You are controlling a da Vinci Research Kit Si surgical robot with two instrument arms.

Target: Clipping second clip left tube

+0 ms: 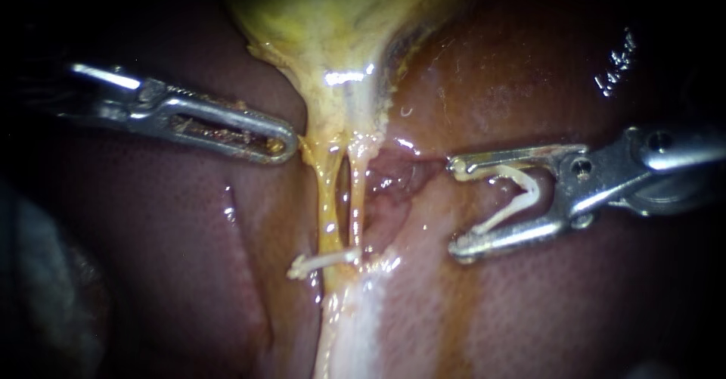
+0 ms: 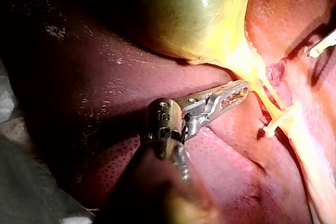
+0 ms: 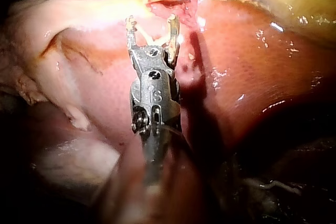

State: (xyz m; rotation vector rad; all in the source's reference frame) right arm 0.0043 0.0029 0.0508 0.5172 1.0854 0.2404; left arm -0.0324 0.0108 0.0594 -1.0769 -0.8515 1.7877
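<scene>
right instrument (image 1: 455, 209) holding clip (image 1: 532, 190), near tubes (image 1: 330, 197)

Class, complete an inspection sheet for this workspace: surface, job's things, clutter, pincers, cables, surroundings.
Surface: liver, moist and glistening.
Job's things: gallbladder; left tube bearing one clip; right tube beside it.
Clutter: nothing seen.
Pincers: left instrument, jaws shut, beside the gallbladder's neck; right instrument, jaws holding a loaded clip, clear of both tubes.
Cables: nothing seen.
Surroundings: grey cloth beyond the liver.
</scene>
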